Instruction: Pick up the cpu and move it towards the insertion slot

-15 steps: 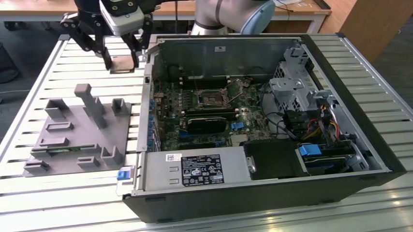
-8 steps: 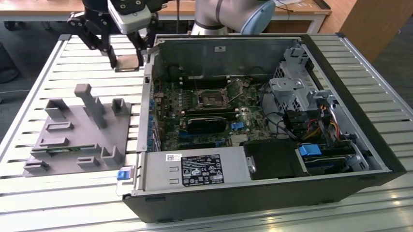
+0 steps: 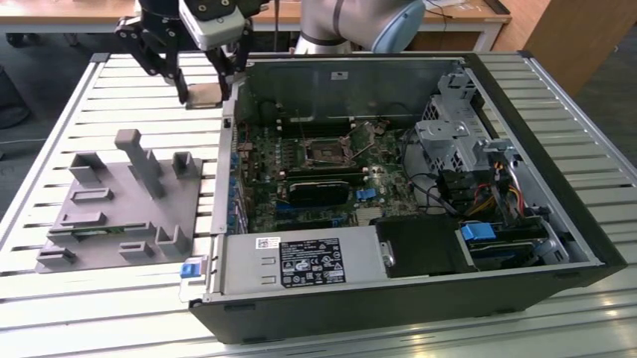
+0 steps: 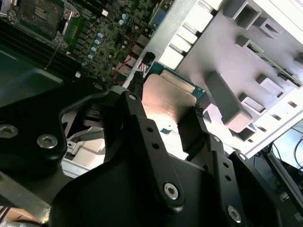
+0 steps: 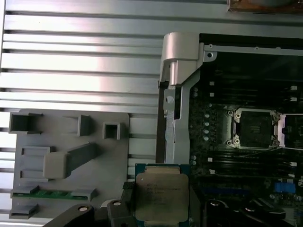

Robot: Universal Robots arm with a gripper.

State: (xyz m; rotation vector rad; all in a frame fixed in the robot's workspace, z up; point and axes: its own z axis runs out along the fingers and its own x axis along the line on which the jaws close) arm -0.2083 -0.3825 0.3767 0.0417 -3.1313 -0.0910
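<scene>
1. Above the worktop's (image 3: 89, 313) far edge, just outside the open computer case (image 3: 398, 313), the pincer (image 3: 206, 95) is clenched on the cpu (image 3: 207, 97) by its edges.
2. Grey fixture (image 3: 119, 216), left: a green memory stick (image 5: 52, 193) lies in one groove.
3. Inside the case, the insertion slot (image 3: 329, 149) seems open and unfilled.
4. Risk: so thin an edge hold could slip, or the chip clip the case wall.

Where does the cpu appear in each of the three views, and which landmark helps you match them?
Exterior view: the cpu hangs in the hand, above the slatted table beyond the case's corner on that view's left.
Second wrist view: the cpu sits mid-picture between the dark fingers, near the fixture.
First wrist view: the cpu lies between fixture and case.
Shared landmark: the insertion slot on the green board.
</scene>
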